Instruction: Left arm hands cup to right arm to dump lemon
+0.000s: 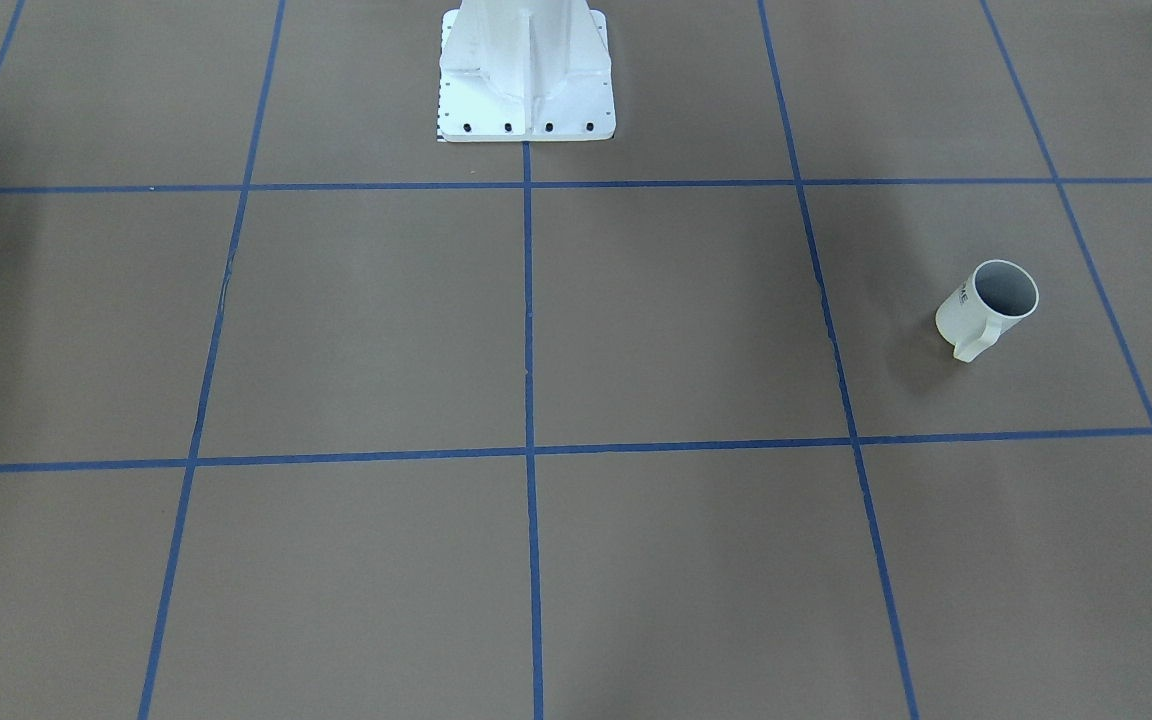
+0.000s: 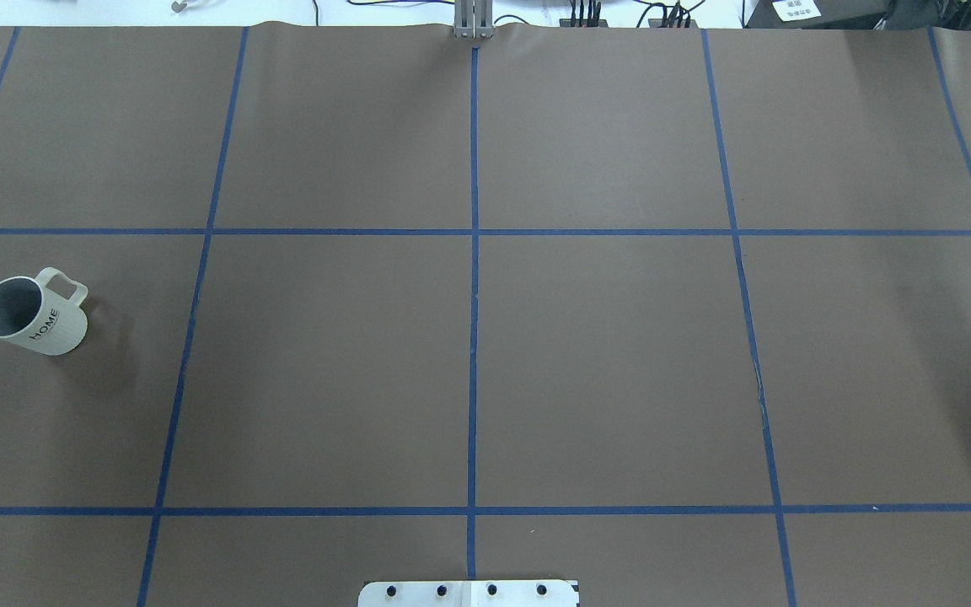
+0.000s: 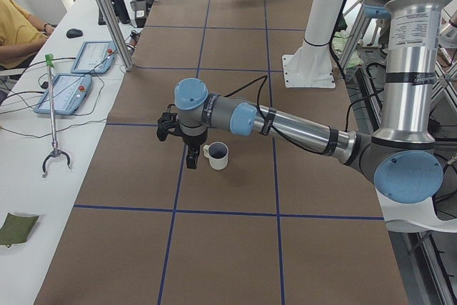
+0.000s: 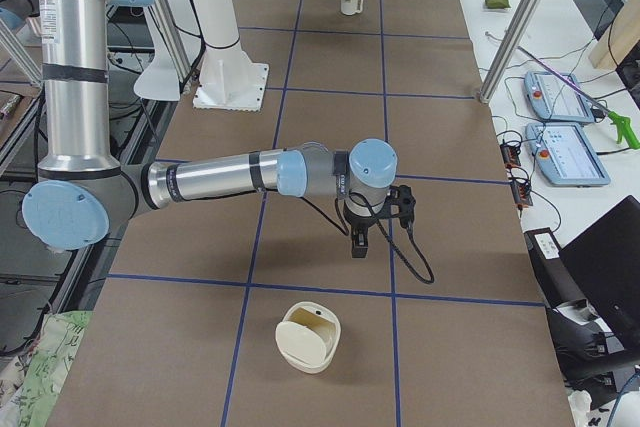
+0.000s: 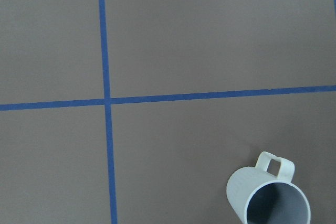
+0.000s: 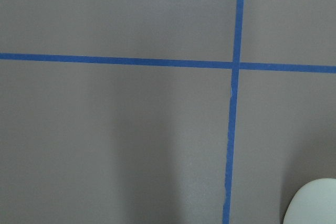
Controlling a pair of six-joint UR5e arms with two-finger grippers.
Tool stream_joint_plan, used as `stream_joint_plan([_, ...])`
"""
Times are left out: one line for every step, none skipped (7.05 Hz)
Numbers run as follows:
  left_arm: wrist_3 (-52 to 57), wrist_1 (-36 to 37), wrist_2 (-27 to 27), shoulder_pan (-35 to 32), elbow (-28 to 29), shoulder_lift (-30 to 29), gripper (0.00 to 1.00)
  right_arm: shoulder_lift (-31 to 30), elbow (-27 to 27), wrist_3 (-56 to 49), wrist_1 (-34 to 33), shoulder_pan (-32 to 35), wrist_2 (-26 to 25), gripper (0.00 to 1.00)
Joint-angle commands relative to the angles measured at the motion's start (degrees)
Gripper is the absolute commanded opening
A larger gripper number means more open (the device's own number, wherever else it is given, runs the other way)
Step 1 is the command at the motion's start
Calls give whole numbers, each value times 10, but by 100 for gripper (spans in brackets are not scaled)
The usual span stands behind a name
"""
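Note:
The off-white cup (image 2: 32, 314) stands upright on the brown table at the robot's far left, with "HOME" lettered on its side. It also shows in the front view (image 1: 986, 312), the left side view (image 3: 216, 155), far off in the right side view (image 4: 350, 0), and low in the left wrist view (image 5: 269, 199). Its inside looks grey; no lemon shows in any view. My left gripper (image 3: 191, 161) hangs fingers-down close beside the cup; I cannot tell whether it is open or shut. My right gripper (image 4: 358, 243) hangs over the table far from the cup; I cannot tell its state either.
A cream rounded container (image 4: 308, 337) sits on the table near the right arm; its edge shows in the right wrist view (image 6: 315, 204). The white pedestal base (image 1: 526, 90) stands at the robot's side. Operators' tables with pendants (image 3: 71, 83) flank the far edge.

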Motion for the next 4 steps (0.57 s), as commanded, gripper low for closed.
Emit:
stream_joint_plan([0,0,5,0,25,1,100,0,0,0,0,-3,0,100])
stream_joint_plan([0,1,5,0,33,2,100,0,0,0,0,-3,0,100])
stream_joint_plan([0,1,5,-1,39,2,100,0,0,0,0,-4,0,100])
stream_joint_plan([0,2,5,-1,41,2,100,0,0,-1,0,-4,0,100])
